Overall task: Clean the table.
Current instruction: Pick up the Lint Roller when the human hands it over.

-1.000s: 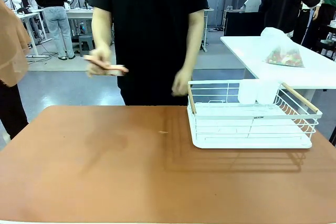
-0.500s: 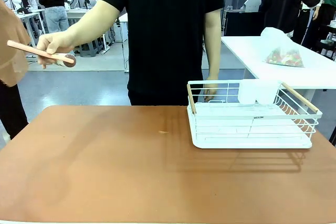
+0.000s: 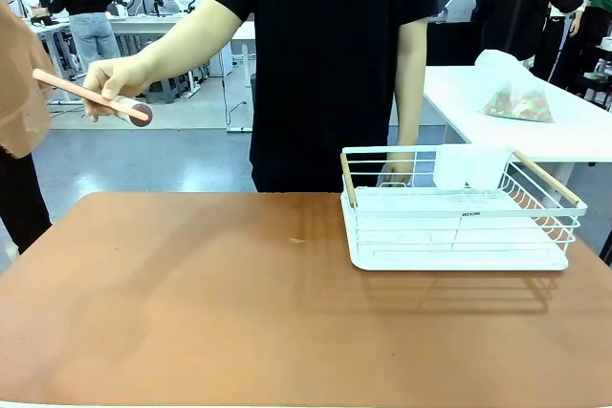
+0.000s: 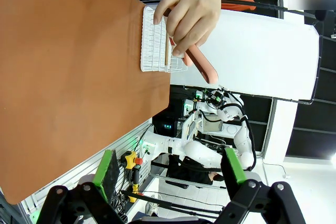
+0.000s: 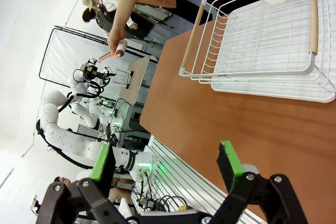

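The table point(image 3: 191, 312) has a reddish-brown top, bare apart from a small pale speck point(image 3: 298, 241) near its middle. A person in black stands at the far edge and holds a pink-handled tool point(image 3: 91, 96) up in the air off the table's left corner. The other hand point(image 3: 397, 171) rests at the rim of a white wire rack point(image 3: 459, 255). My left gripper point(image 4: 170, 169) is open above the table point(image 4: 79, 77), its green pads holding nothing, with the pink tool point(image 4: 202, 66) close ahead. My right gripper point(image 5: 164, 162) is also open, over the table point(image 5: 220, 129) near the rack point(image 5: 273, 90).
The rack with wooden handles stands on the table's right far part and holds white cups point(image 3: 469, 167). A white table point(image 3: 574, 126) with a clear bag point(image 3: 516, 97) stands behind on the right. Other people stand in the background.
The person's hand with the pink tool swung from in front of the body out to the left and up. The other hand moved to the rack's rim. The person stepped right.
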`<control>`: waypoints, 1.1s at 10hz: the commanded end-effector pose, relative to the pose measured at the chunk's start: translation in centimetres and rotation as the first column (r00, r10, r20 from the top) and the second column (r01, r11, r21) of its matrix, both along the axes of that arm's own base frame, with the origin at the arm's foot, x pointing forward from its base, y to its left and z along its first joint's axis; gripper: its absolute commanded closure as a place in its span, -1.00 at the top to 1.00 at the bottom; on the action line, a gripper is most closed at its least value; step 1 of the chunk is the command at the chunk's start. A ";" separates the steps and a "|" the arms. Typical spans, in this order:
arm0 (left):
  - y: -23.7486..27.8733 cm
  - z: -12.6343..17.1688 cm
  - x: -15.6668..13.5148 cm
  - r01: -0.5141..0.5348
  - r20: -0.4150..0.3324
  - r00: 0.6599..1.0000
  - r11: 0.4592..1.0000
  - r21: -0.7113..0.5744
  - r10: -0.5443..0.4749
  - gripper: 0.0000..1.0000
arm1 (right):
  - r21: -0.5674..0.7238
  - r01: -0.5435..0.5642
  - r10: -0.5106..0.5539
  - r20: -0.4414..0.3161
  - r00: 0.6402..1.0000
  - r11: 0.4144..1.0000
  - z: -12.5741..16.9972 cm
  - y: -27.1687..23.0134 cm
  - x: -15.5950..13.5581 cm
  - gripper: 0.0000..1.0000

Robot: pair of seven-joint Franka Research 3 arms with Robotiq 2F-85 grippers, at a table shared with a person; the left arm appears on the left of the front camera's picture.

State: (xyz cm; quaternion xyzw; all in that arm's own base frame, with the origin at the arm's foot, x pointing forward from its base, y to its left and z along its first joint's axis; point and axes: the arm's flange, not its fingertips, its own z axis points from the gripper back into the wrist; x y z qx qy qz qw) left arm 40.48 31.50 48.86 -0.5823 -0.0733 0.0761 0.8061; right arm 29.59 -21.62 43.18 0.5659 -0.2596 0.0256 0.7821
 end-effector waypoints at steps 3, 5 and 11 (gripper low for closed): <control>-0.1 -0.1 -0.5 0.002 0.012 1.000 1.000 0.009 -0.002 1.00 | 0.007 -0.005 0.005 0.015 1.000 1.000 0.2 -0.1 -0.1 1.00; -0.1 -0.1 -0.5 0.002 0.012 1.000 1.000 0.009 -0.002 1.00 | 0.007 -0.005 0.005 0.015 1.000 1.000 0.2 -0.1 -0.1 1.00; -9.4 7.1 -8.2 -0.283 -0.223 0.921 0.941 0.187 0.321 1.00 | 0.007 -0.005 0.005 0.015 1.000 1.000 0.2 -0.1 -0.1 1.00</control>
